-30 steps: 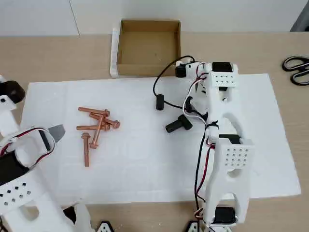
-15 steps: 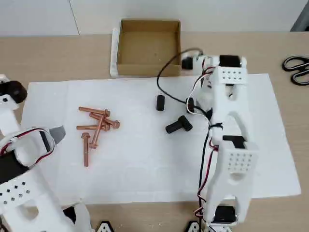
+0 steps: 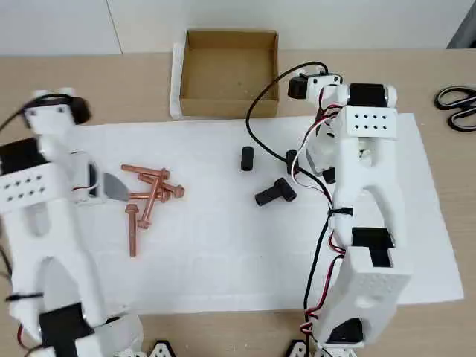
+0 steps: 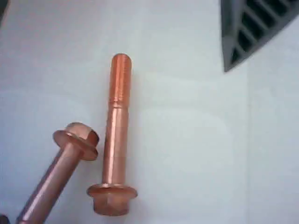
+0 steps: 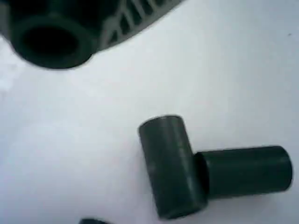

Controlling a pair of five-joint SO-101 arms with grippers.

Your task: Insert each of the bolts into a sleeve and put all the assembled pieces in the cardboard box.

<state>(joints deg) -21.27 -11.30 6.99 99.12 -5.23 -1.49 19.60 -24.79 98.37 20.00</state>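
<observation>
Several copper bolts (image 3: 149, 195) lie in a loose pile on the white sheet (image 3: 223, 253). My left gripper (image 3: 104, 187) hangs open just left of them; its grey finger (image 4: 252, 28) shows above two bolts (image 4: 114, 140). One black sleeve (image 3: 247, 158) stands alone, and two more sleeves (image 3: 275, 192) touch each other mid-sheet, seen close as sleeves (image 5: 173, 165). My right gripper (image 3: 303, 160) is shut on another black sleeve (image 5: 46, 39), held above the sheet beside its grey finger (image 5: 135, 18). The cardboard box (image 3: 181, 74) sits open at the back.
Scissors (image 3: 457, 106) lie on the wooden table at the far right. Black and red cables (image 3: 256, 111) loop from the right arm over the sheet near the box's front corner.
The left arm has swung from the near left corner to the bolt pile. The right arm has shifted a little to the right, still carrying its sleeve.
</observation>
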